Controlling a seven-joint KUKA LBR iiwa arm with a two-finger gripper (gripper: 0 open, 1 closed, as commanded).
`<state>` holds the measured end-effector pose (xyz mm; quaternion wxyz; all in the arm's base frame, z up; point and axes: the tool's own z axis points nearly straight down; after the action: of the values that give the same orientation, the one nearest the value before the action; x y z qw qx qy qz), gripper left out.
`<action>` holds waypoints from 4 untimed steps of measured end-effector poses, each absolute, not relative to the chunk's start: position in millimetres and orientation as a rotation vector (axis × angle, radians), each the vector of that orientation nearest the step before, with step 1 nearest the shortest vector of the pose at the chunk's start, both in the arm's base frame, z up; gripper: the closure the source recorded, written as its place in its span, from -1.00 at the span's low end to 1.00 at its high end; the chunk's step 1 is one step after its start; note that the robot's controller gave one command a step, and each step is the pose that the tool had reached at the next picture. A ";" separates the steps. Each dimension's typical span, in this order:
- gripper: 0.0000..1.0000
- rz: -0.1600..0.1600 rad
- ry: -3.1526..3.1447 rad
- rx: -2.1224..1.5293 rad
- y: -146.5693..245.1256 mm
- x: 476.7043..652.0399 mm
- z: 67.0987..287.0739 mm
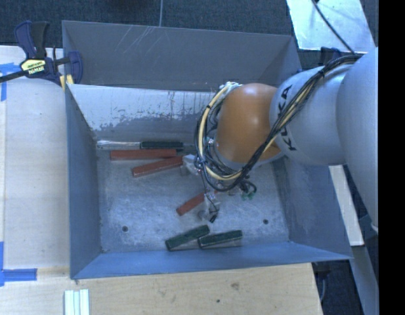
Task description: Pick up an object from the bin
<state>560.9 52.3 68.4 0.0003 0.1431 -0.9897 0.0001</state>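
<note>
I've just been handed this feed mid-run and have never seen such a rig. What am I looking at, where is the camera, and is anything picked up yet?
One camera looks down into a grey metal bin from above and a little to one side. The big grey shape entering from the right is the robot arm. The orange dome and its cables belong to its wrist. Its gripper hangs low near the bin's middle, beside a short red-brown block. Two longer red-brown sticks and a dark green stick lie near the far wall, and two dark green pieces lie near the front. Whether anything is gripped cannot be told.
</note>
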 end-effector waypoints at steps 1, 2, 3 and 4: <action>-1.00 0.000 -3.110 0.451 52.3 561.6 68.7; 1.00 0.000 -3.113 0.452 52.8 562.4 70.1; 1.00 0.002 -3.121 0.452 53.0 565.2 160.8; 1.00 0.001 -3.115 0.451 53.2 566.4 163.9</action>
<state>566.4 53.2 163.9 -0.0030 0.1433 -0.9897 0.0003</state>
